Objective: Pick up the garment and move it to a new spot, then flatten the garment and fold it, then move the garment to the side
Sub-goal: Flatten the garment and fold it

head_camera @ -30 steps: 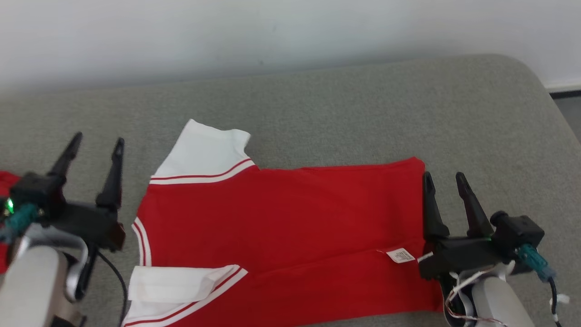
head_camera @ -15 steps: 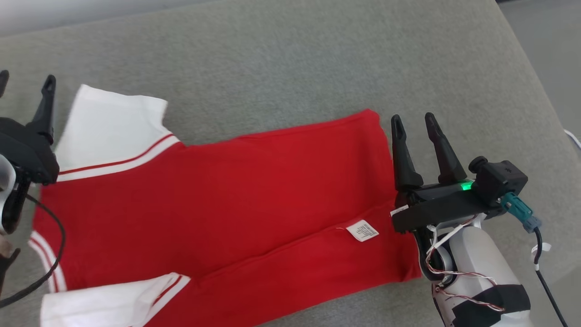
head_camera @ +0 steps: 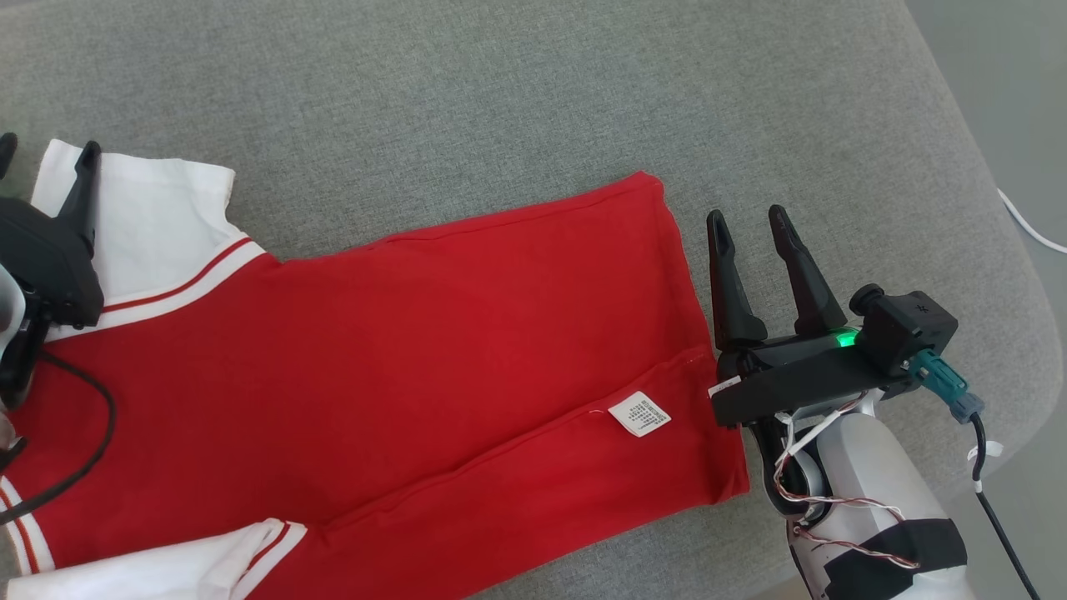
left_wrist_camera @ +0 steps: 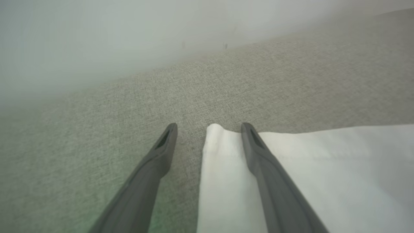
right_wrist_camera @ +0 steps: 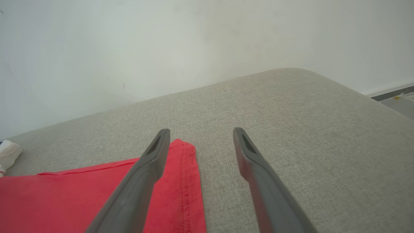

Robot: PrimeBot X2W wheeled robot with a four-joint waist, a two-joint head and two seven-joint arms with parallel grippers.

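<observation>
Lying spread flat, a red garment (head_camera: 433,350) with white, red-striped sleeves covers the near left part of a grey fabric-covered desk (head_camera: 500,108). Its hem points right, and a small white label (head_camera: 639,414) sits close to that hem. The right tool (head_camera: 746,217) is just beside the hem, fingers spread apart and holding nothing; in its wrist view one finger overlaps the hem's far corner. The left tool (head_camera: 46,148) hangs over the upper white sleeve (head_camera: 158,225), fingers parted and empty, straddling the sleeve's corner.
</observation>
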